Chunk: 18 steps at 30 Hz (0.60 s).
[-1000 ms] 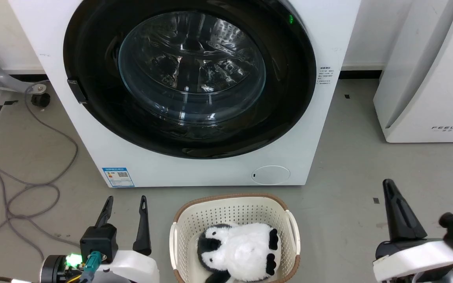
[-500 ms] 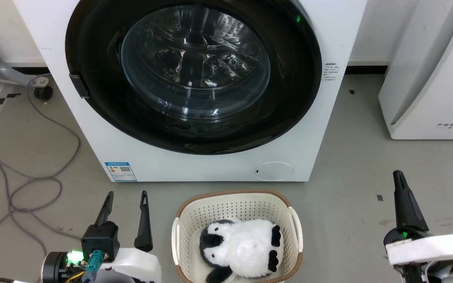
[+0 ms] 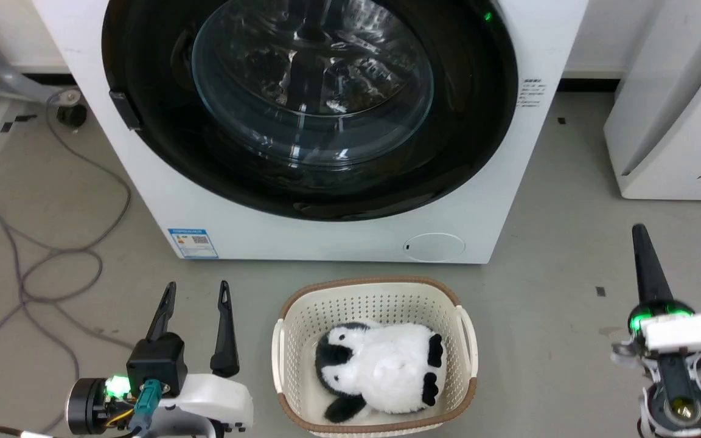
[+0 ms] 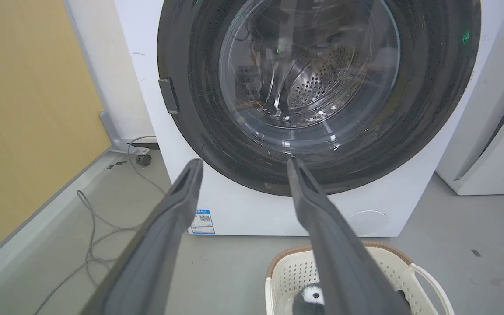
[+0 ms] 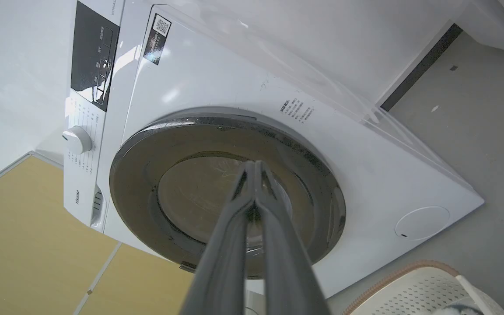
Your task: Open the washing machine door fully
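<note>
Washing machine door (image 3: 311, 91) sits shut, its glossy black rim flush against the white front of the machine and the steel drum visible through the bulging glass. No gap shows along the rim in the head view or in either wrist view. A small dark latch tab (image 3: 125, 109) sits on the door's left edge, untouched. Left gripper (image 3: 197, 286) hangs low over the floor (image 3: 539, 292), released, its two fingers spread and holding nothing. It is well apart from the door and just left of the basket (image 3: 286, 310). Right gripper (image 3: 638, 231) is low at the right side, clenched, fingers pressed together on nothing in the right wrist view, pointing towards the machine but well short of it. The basket stands on the floor in front of the machine and holds a black and white plush penguin (image 3: 381, 371). Judged progress: nothing of the opening is done, as neither gripper has contact with the door. Left to do: reach the door edge, likely at the latch tab, release the catch, then swing the door out to its full travel. The basket lies close below and may crowd the swing.
</note>
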Motion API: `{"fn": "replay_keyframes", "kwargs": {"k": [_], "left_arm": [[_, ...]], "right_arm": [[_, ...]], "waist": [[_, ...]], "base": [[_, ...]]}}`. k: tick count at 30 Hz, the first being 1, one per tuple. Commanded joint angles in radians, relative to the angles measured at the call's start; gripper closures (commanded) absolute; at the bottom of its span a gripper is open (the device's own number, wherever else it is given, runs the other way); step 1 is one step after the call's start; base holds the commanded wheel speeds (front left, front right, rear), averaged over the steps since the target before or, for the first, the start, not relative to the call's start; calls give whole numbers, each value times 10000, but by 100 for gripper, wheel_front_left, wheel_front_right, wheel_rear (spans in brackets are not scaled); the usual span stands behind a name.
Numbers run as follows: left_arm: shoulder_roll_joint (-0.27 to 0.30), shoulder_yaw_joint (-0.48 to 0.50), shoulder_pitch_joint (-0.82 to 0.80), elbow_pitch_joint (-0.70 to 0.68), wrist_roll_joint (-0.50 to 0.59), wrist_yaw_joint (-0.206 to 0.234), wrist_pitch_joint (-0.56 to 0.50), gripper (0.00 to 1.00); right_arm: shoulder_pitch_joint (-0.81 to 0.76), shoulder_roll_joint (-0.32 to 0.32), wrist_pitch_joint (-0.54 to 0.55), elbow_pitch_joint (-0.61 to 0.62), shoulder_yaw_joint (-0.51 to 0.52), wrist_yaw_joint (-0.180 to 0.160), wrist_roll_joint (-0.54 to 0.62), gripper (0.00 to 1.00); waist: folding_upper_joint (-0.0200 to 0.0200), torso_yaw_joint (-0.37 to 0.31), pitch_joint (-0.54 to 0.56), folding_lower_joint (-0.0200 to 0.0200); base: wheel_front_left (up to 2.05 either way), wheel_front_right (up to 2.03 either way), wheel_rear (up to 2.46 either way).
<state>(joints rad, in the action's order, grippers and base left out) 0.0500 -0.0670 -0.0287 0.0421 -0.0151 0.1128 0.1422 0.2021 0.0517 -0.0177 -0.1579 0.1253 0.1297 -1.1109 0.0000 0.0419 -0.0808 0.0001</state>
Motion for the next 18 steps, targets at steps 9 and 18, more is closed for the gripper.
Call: {"fn": "replay_keyframes", "kwargs": {"k": [9, 18], "left_arm": [[4, -170, -479, 29, -141, 216, 270, 0], [4, -368, -886, -13, -216, 388, 457, 0]], "right_arm": [[1721, 418, 739, -1342, 418, 7, -1866, 100], [3715, 1105, 993, -2638, 596, 8, -2917, 100]], "waist": [[0, 233, -476, -1], [0, 552, -1152, -1]], "base": [[0, 0, 0], [0, 0, 0]]}}
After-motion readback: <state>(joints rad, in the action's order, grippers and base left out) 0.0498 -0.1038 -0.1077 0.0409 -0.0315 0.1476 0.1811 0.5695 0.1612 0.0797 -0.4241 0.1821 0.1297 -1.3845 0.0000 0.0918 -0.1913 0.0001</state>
